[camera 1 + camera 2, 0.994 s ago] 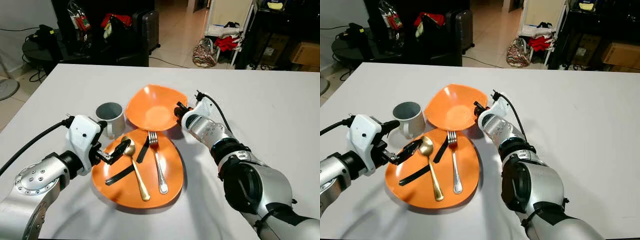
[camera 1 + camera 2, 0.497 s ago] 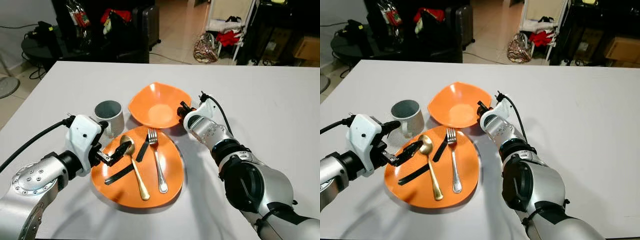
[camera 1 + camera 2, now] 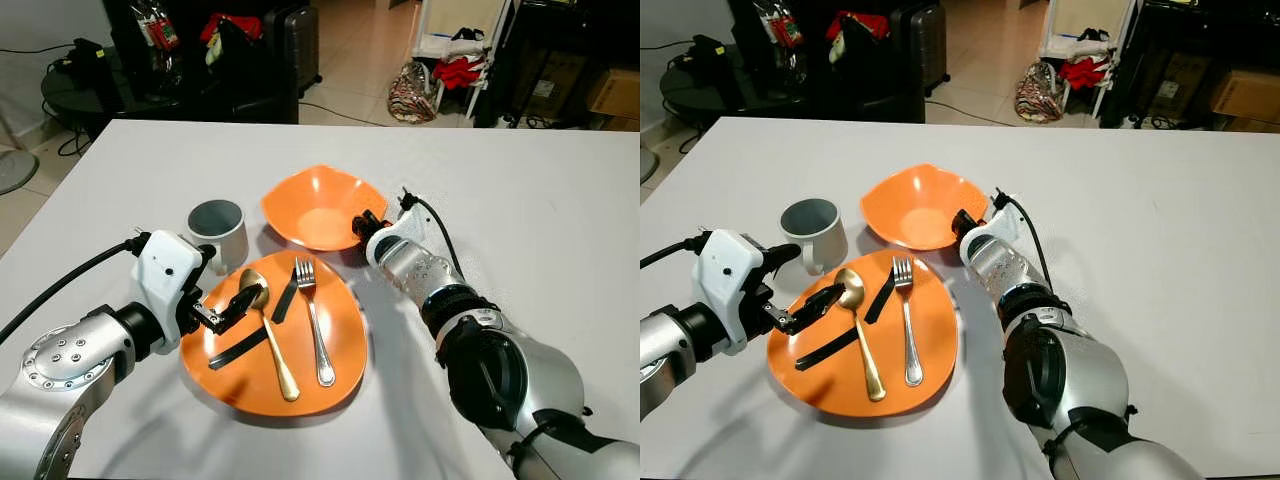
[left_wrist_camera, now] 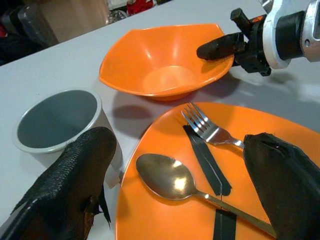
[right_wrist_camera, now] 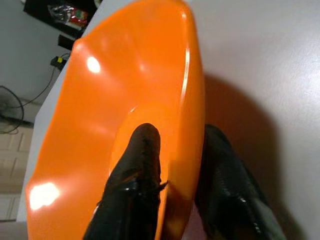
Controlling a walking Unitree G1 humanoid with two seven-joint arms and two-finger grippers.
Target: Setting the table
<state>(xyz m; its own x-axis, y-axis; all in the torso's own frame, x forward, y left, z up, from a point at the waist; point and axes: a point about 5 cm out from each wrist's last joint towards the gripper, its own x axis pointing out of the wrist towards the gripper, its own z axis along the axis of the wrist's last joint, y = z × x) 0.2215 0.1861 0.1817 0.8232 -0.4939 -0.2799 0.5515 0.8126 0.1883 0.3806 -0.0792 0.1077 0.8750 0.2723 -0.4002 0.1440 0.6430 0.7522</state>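
Orange melamine, by the look of it, makes up the nearest thing: a wide plate (image 3: 275, 335) lying flat on the white counter (image 3: 540, 210) close to the robot. On it lie a gold spoon (image 3: 270, 335), a silver fork (image 3: 314, 322) and a black knife (image 3: 256, 326), the fork's tines and the spoon's bowl toward the far rim. The left tool (image 3: 236, 305) hovers low over the plate's left edge, its fingers spread apart with the spoon's bowl between them in the left wrist view, not yet pinching anything.

Just beyond the plate's far left rim stands a grey mug (image 3: 221, 232), upright and empty. Beyond the plate's far edge sits the orange bowl (image 3: 318, 208), tilted slightly. The right tool (image 3: 964, 222) is pinching the bowl's near right rim, one finger (image 5: 137, 170) inside the wall and the other (image 5: 227, 192) outside.

The step in hand seems to be unpacking the stacked setting: the right arm is carrying or dragging the bowl clear of the plate while the left lines up on the spoon. Next, the bowl probably needs setting down level and releasing well apart from the plate, then the left fingers must come together on the thin spoon handle without skidding it across the slick plate.
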